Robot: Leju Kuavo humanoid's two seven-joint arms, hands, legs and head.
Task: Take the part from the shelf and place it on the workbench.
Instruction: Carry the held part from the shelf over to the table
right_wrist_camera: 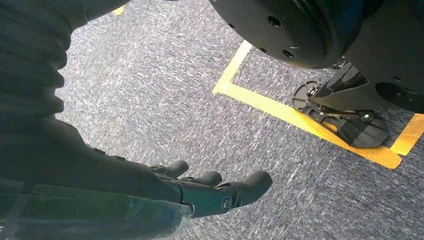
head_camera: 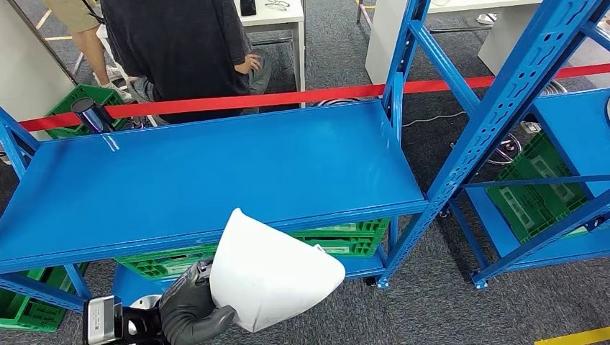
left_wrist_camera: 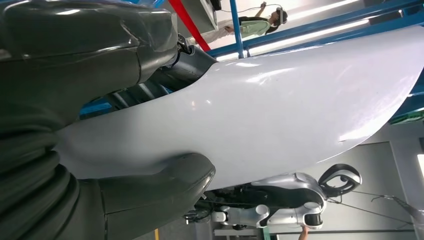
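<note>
**Left hand holds white part in front of blue shelf; right hand hangs empty over carpet**

Left hand (head_camera: 188, 310): the thick grey thumb (left_wrist_camera: 155, 187) presses one face of the part and the darker fingers (left_wrist_camera: 192, 59) bear on the opposite face, so the piece is clamped between them. The part (head_camera: 267, 272) is a smooth, glossy white curved shell, tapering to a rounded point at its upper end. In the head view it sits low, in front of the front edge of the blue shelf (head_camera: 208, 169), its tip overlapping that edge.

Right hand (right_wrist_camera: 210, 192): fingers extended, slightly parted, nothing between them. It hangs above grey carpet (right_wrist_camera: 150, 100) marked with yellow tape (right_wrist_camera: 280, 110).

Surroundings: green crates (head_camera: 338, 238) sit on the lower level under the shelf board, more to the far left. A second blue rack (head_camera: 518, 93) stands to the right with another green crate (head_camera: 536, 190) beneath it. A red barrier tape (head_camera: 288, 97) runs behind the shelf. A person in a dark shirt (head_camera: 180, 43) sits beyond the tape, beside a white table (head_camera: 277, 21).
</note>
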